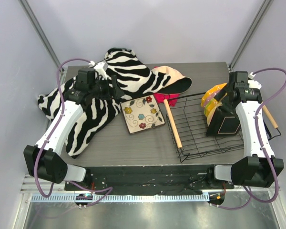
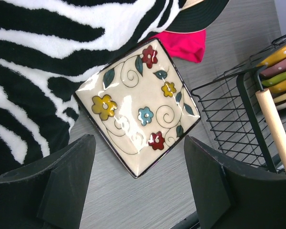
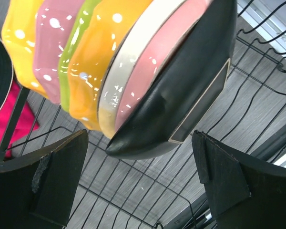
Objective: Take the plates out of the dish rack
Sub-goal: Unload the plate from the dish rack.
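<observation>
1. Right jaws gape empty at the dark plate [image 3: 181, 95], outermost of the stack [image 1: 210, 98] leaning in the rack [image 1: 200, 143], frame right; your shallow pinch could topple the rest.
2. Left jaws, open, face the cream plate [image 2: 138, 107] lying mid-frame on the surface [image 1: 133, 143]; dipping could knock it.

Cream square ceramic plate with painted flowers [image 1: 143, 115]: flat, face up, centre of top view, outside rack, just left of it. Black wire rectangular dish rack with wooden rod handles [image 1: 195, 133]: right of centre. Inside, upper right: glossy plates on edge, packed, leaning. Dark square plate [image 3: 181, 90], round pink-cream plate [image 3: 148, 71], orange dotted plate [image 3: 97, 57], green plate [image 3: 76, 52], pink dotted plate [image 3: 52, 43], yellow plate [image 3: 21, 33].
</observation>
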`<state>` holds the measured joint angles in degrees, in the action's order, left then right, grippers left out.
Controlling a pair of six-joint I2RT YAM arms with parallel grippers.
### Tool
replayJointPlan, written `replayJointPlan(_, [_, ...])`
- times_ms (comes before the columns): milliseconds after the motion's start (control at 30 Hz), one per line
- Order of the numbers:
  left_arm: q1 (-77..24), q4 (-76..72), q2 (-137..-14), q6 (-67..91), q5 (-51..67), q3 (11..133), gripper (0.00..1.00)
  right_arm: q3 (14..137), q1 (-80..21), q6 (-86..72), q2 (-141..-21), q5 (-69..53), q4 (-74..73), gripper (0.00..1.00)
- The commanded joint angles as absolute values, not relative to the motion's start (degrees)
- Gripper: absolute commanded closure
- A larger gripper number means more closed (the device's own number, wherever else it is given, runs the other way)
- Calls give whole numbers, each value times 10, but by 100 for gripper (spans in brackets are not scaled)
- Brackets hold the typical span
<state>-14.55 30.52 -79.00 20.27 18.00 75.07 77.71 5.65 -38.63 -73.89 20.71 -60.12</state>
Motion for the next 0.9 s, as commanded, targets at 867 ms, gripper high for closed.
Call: replayJointPlan(867, [-146,286,-767,214,238,751,20,663,58,-425,-591,294,-696,12])
